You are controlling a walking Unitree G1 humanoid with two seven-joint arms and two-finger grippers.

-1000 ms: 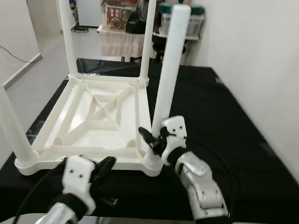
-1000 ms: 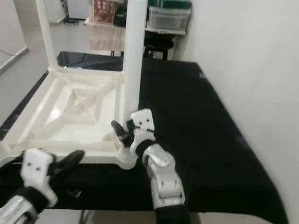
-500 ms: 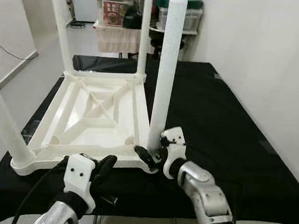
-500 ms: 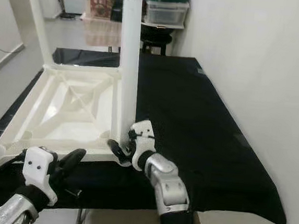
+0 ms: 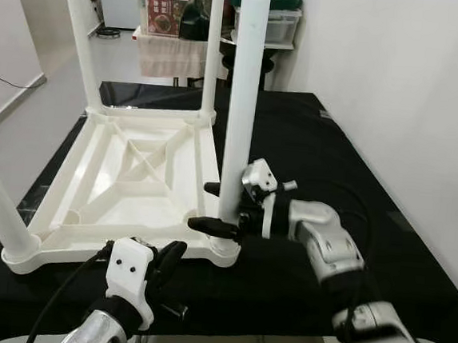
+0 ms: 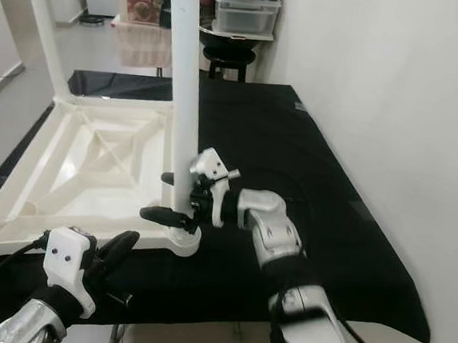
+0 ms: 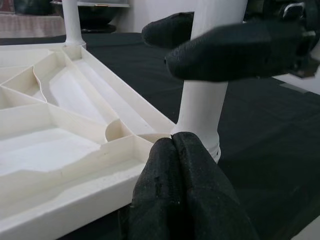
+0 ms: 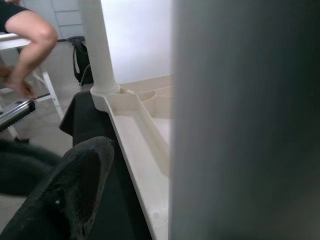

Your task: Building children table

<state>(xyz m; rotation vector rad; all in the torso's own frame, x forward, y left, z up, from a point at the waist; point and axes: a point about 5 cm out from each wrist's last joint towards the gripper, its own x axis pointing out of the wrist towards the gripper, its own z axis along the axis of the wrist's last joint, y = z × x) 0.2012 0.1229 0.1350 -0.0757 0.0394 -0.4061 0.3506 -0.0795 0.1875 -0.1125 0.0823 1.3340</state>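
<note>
Right wrist view: seated person's leg [image 8: 30, 35] beyond table frame [image 8: 135, 150].

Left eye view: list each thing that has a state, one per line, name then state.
Children's table: upside down on the black cloth, legs pointing up.
Near-right leg: upright in its corner socket.
Right gripper: fingers open, one on each side of that leg.
Left gripper: fingers shut, at the table's near edge.
Storage boxes: lidded.
</note>
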